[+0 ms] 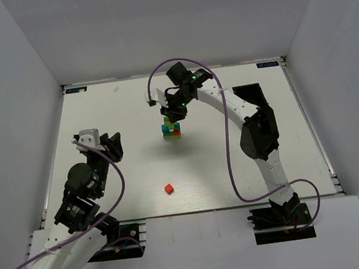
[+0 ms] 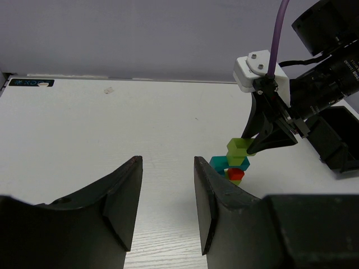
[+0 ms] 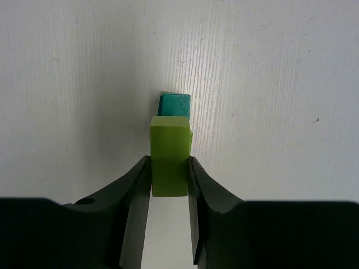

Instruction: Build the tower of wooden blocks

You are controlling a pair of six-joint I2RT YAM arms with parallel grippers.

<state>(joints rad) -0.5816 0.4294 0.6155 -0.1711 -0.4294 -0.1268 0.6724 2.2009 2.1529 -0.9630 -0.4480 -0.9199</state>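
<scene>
The wood block tower [image 1: 171,130] stands mid-table toward the back. In the left wrist view the tower [image 2: 234,168] shows a teal bar [image 2: 223,163] over a red cube [image 2: 235,174]. A lime-green block [image 2: 240,148] sits at its top, seemingly touching the teal bar. My right gripper [image 1: 176,114] comes down from above and is shut on this lime-green block [image 3: 169,157], with a teal block [image 3: 174,105] showing just beyond it. A loose red cube [image 1: 169,188] lies nearer the front. My left gripper [image 2: 167,168] is open and empty, well left of the tower.
White walls close in the table [image 1: 100,117] on the left, back and right. The right arm [image 1: 257,132] arches over the table's right half. The left arm [image 1: 81,184] sits folded at the front left.
</scene>
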